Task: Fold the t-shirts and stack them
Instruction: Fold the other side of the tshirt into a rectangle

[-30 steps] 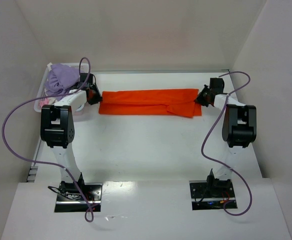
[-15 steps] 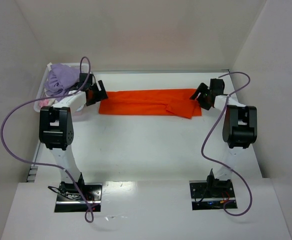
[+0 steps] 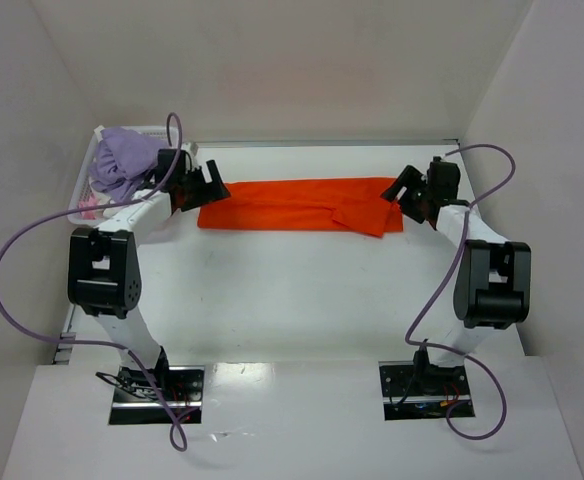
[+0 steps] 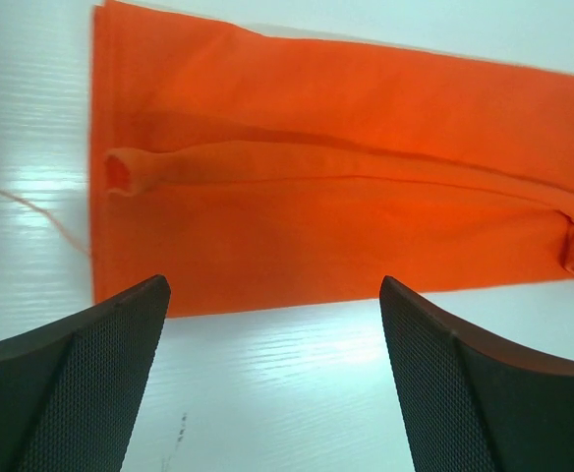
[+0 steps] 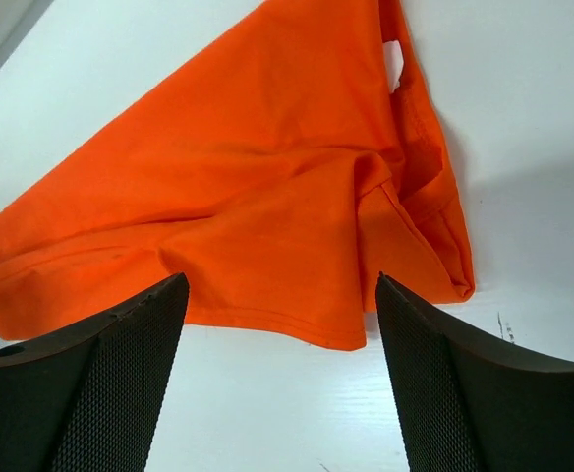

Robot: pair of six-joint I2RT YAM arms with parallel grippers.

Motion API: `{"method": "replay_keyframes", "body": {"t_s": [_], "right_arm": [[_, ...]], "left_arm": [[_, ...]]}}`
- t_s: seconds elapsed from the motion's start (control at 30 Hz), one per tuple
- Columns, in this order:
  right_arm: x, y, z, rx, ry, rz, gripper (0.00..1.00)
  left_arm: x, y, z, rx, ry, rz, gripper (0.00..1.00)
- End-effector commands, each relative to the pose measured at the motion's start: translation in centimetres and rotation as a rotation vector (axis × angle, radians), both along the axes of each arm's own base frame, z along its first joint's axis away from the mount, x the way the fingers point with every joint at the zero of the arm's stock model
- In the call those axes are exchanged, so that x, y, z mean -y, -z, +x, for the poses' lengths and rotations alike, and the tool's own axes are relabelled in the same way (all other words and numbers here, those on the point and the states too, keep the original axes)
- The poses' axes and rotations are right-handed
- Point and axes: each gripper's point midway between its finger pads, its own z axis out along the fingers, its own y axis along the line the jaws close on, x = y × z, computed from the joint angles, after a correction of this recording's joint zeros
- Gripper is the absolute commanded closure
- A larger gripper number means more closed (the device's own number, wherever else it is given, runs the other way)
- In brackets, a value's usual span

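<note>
Tools both gape apart: left tool [image 3: 212,186] and right tool [image 3: 403,189] at opposite ends of the folded vivid orange cloth t-shirt [image 3: 292,205] on the white table [image 3: 292,300].

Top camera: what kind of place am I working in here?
Probably a lab test cell, not a home: plain white walls boxing in a white table, left arm and right arm bolted at its near edge, a laundry basket in the far left corner.
</note>
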Motion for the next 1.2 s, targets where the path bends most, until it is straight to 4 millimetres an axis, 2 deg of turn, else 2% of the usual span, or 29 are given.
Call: {"method": "replay_keyframes", "body": {"t_s": [0.0, 0.07, 0.13, 0.17, 0.23, 0.27, 0.3, 0.37, 0.47, 0.5, 0.53, 0.6, 0.63, 0.67, 0.7, 0.8, 0.87, 0.97, 1.0, 1.03, 1.1, 1.17], "right_arm": [[-0.2, 1.1, -0.2, -0.014, -0.007, 0.007, 0.18], [-0.2, 1.9, -0.3, -0.034, -0.007, 0.008, 0.18], [-1.1, 3.0, -0.4, -0.062, -0.036, 0.027, 0.21], [-1.0, 2.7, -0.2, -0.053, -0.036, 0.027, 0.21], [-1.4, 3.6, -0.1, -0.067, -0.045, 0.028, 0.21], [-1.4, 3.6, -0.1, -0.067, -0.045, 0.028, 0.22], [-1.5, 4.2, -0.1, -0.080, -0.045, 0.029, 0.22], [-1.4, 4.3, 0.2, -0.082, -0.045, 0.029, 0.22], [-1.4, 5.2, 0.4, -0.100, -0.044, 0.031, 0.22], [-1.8, 5.5, 0.5, -0.101, -0.054, 0.030, 0.24], [-2.0, 5.0, 0.8, -0.089, -0.061, 0.035, 0.24], [-2.0, 6.0, 0.7, -0.112, -0.060, 0.038, 0.25], [-2.4, 5.6, 1.0, -0.100, -0.071, 0.036, 0.27], [-2.4, 5.8, 1.2, -0.105, -0.071, 0.036, 0.30], [-2.6, 6.4, 1.1, -0.118, -0.078, 0.044, 0.32], [-3.1, 6.5, 1.3, -0.118, -0.089, 0.043, 0.45], [-3.1, 6.7, 1.4, -0.118, -0.089, 0.043, 0.50], [-3.5, 6.8, 1.4, -0.119, -0.098, 0.042, 0.64], [-3.5, 6.4, 1.7, -0.111, -0.092, 0.048, 0.67], [-3.5, 6.4, 1.7, -0.111, -0.092, 0.048, 0.77], [-3.5, 6.1, 1.8, -0.110, -0.092, 0.048, 0.81], [-3.5, 4.5, 2.4, -0.081, -0.093, 0.046, 0.82]], "left_arm": [[2.5, -0.8, 0.4, 0.047, 0.116, -0.034, 0.05], [3.2, -0.4, 0.7, 0.044, 0.145, -0.036, 0.05], [3.5, 0.1, 0.9, 0.031, 0.159, -0.049, 0.05], [3.5, 1.2, 0.9, 0.008, 0.159, -0.049, 0.05], [4.0, 1.0, 1.4, 0.013, 0.181, -0.068, 0.05], [4.0, 1.9, 1.4, -0.007, 0.180, -0.068, 0.05], [4.1, 1.3, 1.8, 0.014, 0.181, -0.068, 0.05], [4.1, 2.4, 2.0, -0.005, 0.180, -0.068, 0.05], [4.1, 2.2, 2.5, 0.002, 0.180, -0.068, 0.05], [4.1, 2.7, 2.5, -0.008, 0.180, -0.068, 0.05], [4.0, 2.4, 2.8, 0.001, 0.174, -0.062, 0.05], [4.0, 3.0, 2.8, -0.011, 0.173, -0.062, 0.05], [4.0, 2.7, 2.9, -0.008, 0.173, -0.062, 0.05], [4.0, 3.3, 2.9, -0.020, 0.173, -0.062, 0.05], [4.1, 2.9, 3.1, -0.011, 0.173, -0.062, 0.05], [3.9, 3.4, 3.2, -0.020, 0.165, -0.055, 0.05], [3.9, 3.4, 3.2, -0.020, 0.165, -0.055, 0.05], [3.9, 3.4, 3.2, -0.020, 0.165, -0.055, 0.05], [3.9, 3.5, 3.0, -0.029, 0.165, -0.054, 0.05], [3.7, 3.6, 3.1, -0.029, 0.158, -0.048, 0.05], [3.7, 3.6, 3.1, -0.029, 0.158, -0.048, 0.05], [3.7, 3.6, 3.1, -0.026, 0.164, -0.042, 0.05]]}}
